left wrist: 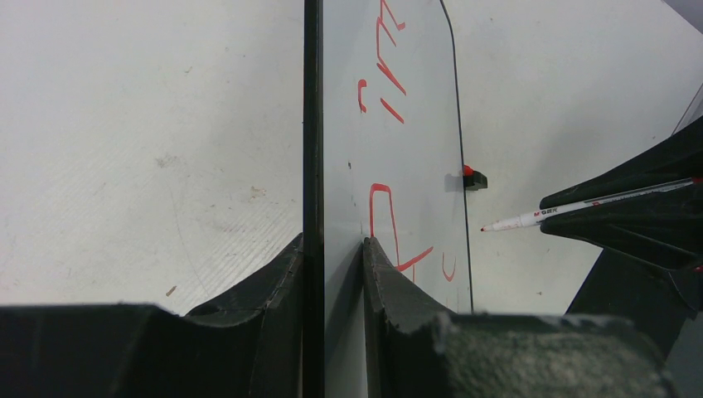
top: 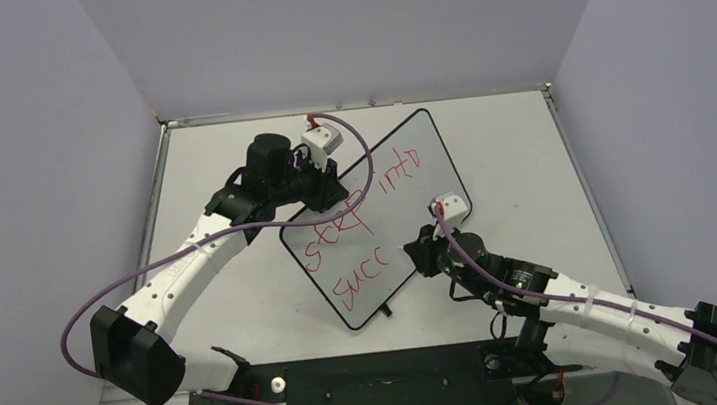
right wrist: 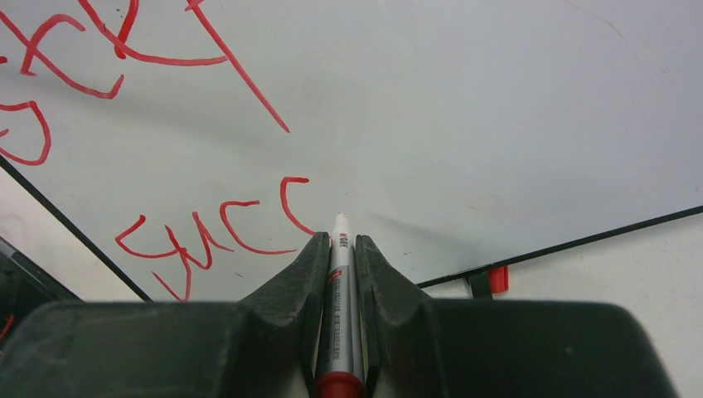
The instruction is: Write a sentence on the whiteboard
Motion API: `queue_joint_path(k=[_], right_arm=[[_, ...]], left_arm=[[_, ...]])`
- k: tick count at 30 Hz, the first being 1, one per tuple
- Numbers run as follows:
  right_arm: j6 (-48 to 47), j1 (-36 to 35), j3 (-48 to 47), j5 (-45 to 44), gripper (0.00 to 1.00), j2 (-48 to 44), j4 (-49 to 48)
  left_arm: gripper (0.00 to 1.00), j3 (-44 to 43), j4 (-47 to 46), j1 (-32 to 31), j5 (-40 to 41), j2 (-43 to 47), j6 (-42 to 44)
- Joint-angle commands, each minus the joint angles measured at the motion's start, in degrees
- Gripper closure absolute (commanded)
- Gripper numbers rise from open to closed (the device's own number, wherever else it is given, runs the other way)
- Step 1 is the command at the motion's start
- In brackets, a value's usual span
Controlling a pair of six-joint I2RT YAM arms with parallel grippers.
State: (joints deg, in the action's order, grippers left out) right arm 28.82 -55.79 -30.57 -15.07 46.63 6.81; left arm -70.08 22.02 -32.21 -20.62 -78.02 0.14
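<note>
- Step in hand: 2nd line of the sentence [top: 363,232] is part-written. "step into" is read across the top line and "succ" [right wrist: 215,232] below it, so "ess" is judged left to write.
- Whiteboard [top: 406,213]: laid at an angle mid-table [top: 510,146], between the 2 arms. One corner is pointed toward the arm bases.
- Left gripper [left wrist: 332,249]: fingers are clamped on the board's far-left edge, one each side of the black frame. The board is judged to be steadied by it for writing.
- Right gripper [right wrist: 340,242]: fingers are pressed together on a red marker [right wrist: 340,282], cap end toward the wrist, tip pointed out front.
- Marker tip: seen just right of the last "c", over bare board. Whether it's touching the surface can't be told; a soft shadow close by suggests it's v. near.
- A small black foot w/ red on it [right wrist: 489,282] is seen on the board's edge just right of the tip.
- Next move, as judged: tip to be set down beside the last "c" and an "e" looped, then 2 x "s", worked along the line toward the far-right edge.
- Needed: light, even pressure, letters kept small enough for the room left before the frame, and the left-side clamp held firm so the board isn't pushed round.
</note>
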Motion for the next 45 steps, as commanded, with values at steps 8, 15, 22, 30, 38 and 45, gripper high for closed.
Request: queue_joint_path(k=[8,15,22,30,38,45], right_arm=[[0.00,0.40,0.11,1.31,1.00,3.77,-6.22],[0.10,0.33,0.50,1.90,1.00,5.83,-9.19],[0.26,0.37,1.45,1.21,1.00,7.17,-10.20],[0.43,0.48,2.21,0.42,1.00,8.31,-10.88],[0.54,1.12,2.57,-0.94,1.00,8.16,-10.24],[0.01,2.26,2.41,-2.52,1.00,7.11,-8.71]], left_arm=[[1.00,-0.24,-4.91,-0.40,2.43,1.55,4.19],[1.00,-0.23,-4.88,-0.40,2.43,1.39,4.19],[1.00,-0.24,-4.88,-0.40,2.34,1.16,4.17],[1.00,-0.24,-4.93,-0.40,2.31,1.18,4.20],[1.00,-0.23,-4.82,-0.40,2.44,1.15,4.22],[1.00,-0.23,-4.80,-0.40,2.43,1.24,4.25]])
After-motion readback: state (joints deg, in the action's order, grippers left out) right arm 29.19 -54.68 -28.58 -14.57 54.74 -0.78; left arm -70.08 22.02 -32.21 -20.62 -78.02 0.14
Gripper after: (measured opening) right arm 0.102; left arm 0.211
